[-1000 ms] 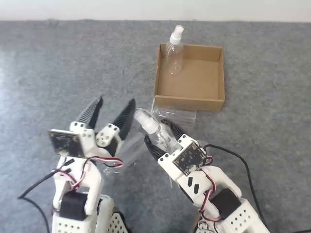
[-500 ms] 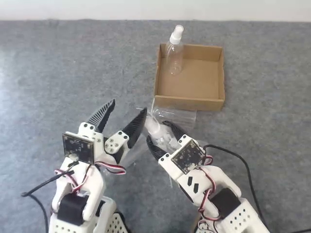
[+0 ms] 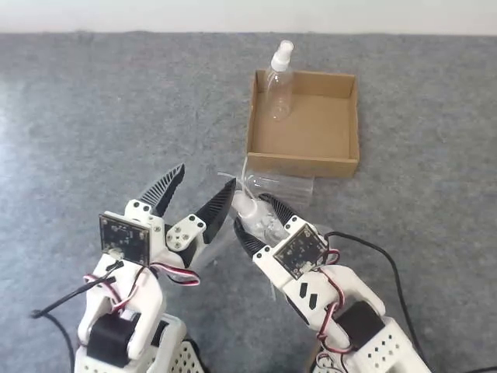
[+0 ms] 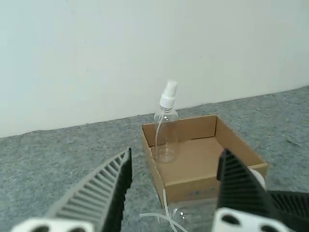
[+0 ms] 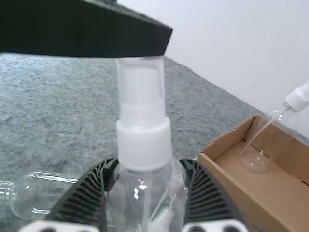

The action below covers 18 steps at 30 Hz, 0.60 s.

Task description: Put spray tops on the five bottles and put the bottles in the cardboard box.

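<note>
**A:** Left gripper (image 3: 206,176), how wide?
**B:** Spread wide, its ribbed black fingers (image 4: 104,188) grip nothing. One tip sits just beside the white spray top (image 5: 143,130).
**A:** And the right gripper (image 3: 261,223)?
**B:** Clamped around a clear plastic bottle (image 5: 140,193) with that top fitted.
**A:** Elsewhere?
**B:** The square cardboard box (image 3: 303,165) holds one topped bottle (image 3: 278,93), leaning in a far corner. Another clear bottle (image 5: 34,191) lies on the grey carpet (image 3: 93,109), with a white wall (image 4: 96,48) behind.

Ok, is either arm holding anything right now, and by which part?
The right gripper is shut on a clear bottle, fingers on its body just below the white spray top. The left gripper is open, holding nothing.
</note>
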Each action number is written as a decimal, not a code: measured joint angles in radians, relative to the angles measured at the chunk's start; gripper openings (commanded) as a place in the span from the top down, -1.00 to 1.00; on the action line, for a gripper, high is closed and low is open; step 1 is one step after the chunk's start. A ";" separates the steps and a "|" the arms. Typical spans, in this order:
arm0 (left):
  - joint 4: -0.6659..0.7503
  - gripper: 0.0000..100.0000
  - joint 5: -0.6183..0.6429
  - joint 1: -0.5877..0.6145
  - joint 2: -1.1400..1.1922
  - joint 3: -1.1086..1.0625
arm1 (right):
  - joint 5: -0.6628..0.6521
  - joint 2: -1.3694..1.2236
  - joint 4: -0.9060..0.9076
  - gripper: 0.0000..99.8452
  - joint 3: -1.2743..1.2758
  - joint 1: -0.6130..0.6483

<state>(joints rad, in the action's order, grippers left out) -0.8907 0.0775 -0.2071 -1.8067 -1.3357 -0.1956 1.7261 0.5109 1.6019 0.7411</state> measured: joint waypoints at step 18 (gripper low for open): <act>-0.049 0.46 0.005 -0.005 0.000 0.029 | 0.002 0.008 -0.002 0.97 -0.005 -0.012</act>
<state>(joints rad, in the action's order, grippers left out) -0.9398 0.0821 -0.2117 -1.8067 -1.3065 -0.1941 1.7338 0.5094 1.5973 0.7288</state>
